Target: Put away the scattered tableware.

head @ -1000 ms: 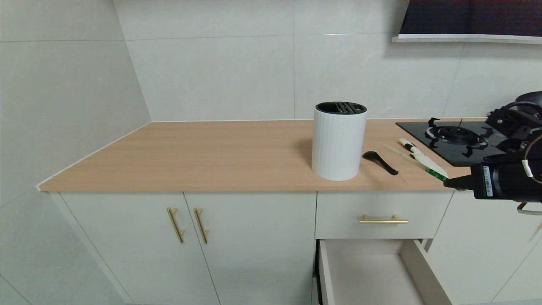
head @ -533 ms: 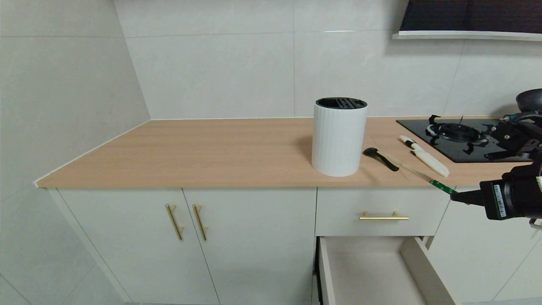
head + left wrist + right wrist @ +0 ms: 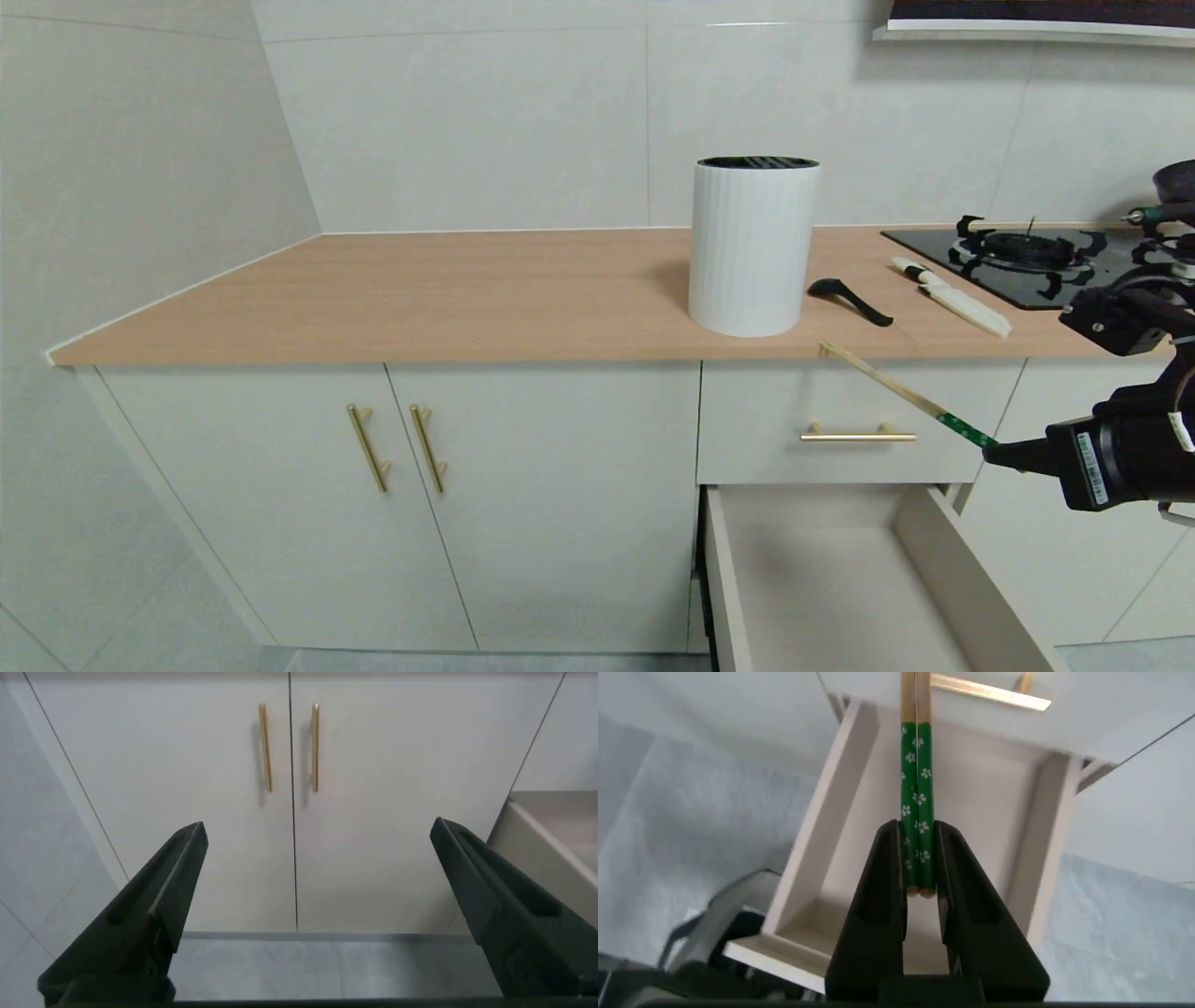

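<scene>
**Chopsticks pinched in the right claw, in the air over the open drawer**

You have the wooden table running across the head view, along the tiled wall. Under its front edge sit the pale cupboard doors with two gold handles side by side.

To the right of them, the open drawer is pulled out below a shut drawer that has a gold bar handle.

A black hob is set into the table at its right end. The white ribbed holder stands upright on the table, left of the hob, with a dark slotted top.

Your left claw is spread wide with nothing between its fingers, and it faces the cupboard doors low down.

Your right claw is pressed together on the green ends of the chopsticks. It hangs off the table, in front of the shut drawer and above the open one.

A pale knife lies flat on the table, near the hob. A black spoon lies between the knife and the holder, just beside the holder.

The chopsticks slant up from the claw toward the table's front edge. You cannot tell whether their far tips touch it. In the right wrist view the pair lies together over the drawer's inside.
</scene>
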Motion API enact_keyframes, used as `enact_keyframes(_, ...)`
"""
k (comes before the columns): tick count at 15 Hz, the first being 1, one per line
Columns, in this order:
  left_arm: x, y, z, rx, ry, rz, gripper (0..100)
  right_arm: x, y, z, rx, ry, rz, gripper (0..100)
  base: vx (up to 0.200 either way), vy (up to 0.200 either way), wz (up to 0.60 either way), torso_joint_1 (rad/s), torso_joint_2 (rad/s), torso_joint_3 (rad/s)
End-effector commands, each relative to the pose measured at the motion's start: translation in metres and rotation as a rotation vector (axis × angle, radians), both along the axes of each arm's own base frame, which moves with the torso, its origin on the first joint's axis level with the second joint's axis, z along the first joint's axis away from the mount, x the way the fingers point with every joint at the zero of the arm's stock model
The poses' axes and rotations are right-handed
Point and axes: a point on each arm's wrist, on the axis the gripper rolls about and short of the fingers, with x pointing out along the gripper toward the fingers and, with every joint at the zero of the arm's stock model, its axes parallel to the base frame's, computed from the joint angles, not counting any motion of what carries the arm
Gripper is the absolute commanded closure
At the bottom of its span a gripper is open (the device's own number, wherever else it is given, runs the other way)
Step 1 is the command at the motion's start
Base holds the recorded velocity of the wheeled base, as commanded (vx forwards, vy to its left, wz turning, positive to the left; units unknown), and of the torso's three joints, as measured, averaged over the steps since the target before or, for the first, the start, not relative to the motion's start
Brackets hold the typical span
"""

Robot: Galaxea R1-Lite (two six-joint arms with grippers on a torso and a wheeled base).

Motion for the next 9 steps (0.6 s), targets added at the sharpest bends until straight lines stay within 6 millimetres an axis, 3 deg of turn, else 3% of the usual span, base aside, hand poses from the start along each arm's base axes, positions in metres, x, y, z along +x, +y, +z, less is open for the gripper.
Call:
enact_keyframes(1, 0.000, 0.000, 0.000, 0.000, 0.000, 0.000, 0, 0.001, 0.004, -0.006, -0.005, 0.014, 0.021, 100, 0.000, 0.000, 0.00, -0.163, 0.47, 0.290)
enact_keyframes(6, 0.000, 0.000, 0.000, 0.000, 0.000, 0.000, 0, 0.003, 0.006, -0.011, -0.002, 0.005, 0.029, 100, 0.000, 0.000, 0.00, -0.143, 0.45, 0.304)
enact_keyframes(7, 0.000, 0.000, 0.000, 0.000, 0.001, 0.000, 0, -0.004, 0.006, -0.002, 0.010, -0.041, 0.036, 100, 0.000, 0.000, 0.00, -0.119, 0.44, 0.334)
enact_keyframes(9, 0.000, 0.000, 0.000, 0.000, 0.001, 0.000, 0, -0.052, 0.003, 0.032, 0.084, -0.232, 0.115, 100, 0.000, 0.000, 0.00, -0.068, 0.27, 0.207)
